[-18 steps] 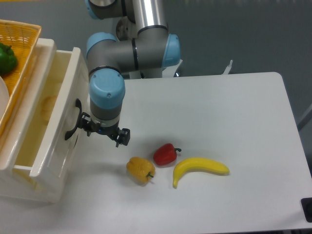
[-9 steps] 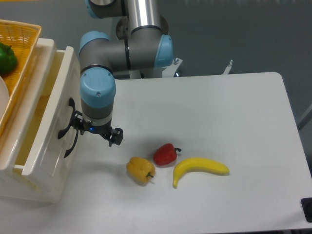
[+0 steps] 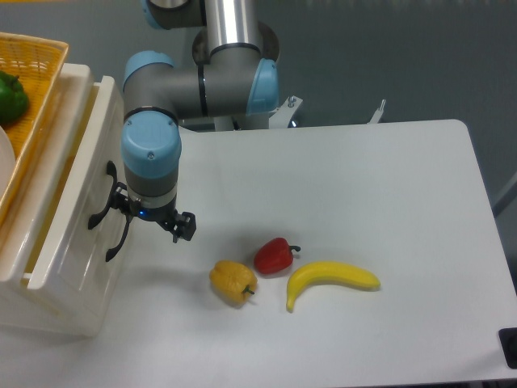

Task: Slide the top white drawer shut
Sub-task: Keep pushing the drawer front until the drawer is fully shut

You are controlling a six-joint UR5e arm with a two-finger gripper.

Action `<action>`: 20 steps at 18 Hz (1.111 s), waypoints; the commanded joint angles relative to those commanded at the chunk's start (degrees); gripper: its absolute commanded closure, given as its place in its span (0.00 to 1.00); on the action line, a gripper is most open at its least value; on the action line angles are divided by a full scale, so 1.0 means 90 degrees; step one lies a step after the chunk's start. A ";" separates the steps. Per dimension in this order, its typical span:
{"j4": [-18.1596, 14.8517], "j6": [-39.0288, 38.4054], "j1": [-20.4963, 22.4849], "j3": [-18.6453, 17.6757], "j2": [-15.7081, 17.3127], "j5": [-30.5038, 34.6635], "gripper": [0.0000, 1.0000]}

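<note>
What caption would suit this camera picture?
Robot gripper pressed against the top white drawer, which stands slightly open, beside peppers and a banana.

Yellow pepper [image 3: 233, 282], red pepper [image 3: 274, 255], banana [image 3: 329, 280] cluster mid-table [image 3: 388, 186]; right half open.

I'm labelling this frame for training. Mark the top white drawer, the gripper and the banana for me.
top white drawer [image 3: 79, 242]: fixed camera view, on its glossy white front panel.
gripper [image 3: 149, 222]: fixed camera view, midway between its fingertips, beside the drawer's black handle.
banana [image 3: 331, 279]: fixed camera view, on the middle of its yellow body.
</note>
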 joint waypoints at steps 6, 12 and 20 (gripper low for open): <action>-0.0010 -0.0020 -0.0039 0.0010 0.0000 -0.0010 0.00; -0.0010 -0.0029 -0.0049 0.0010 0.0019 -0.0029 0.00; -0.0010 -0.0049 -0.0117 0.0010 0.0029 -0.0029 0.00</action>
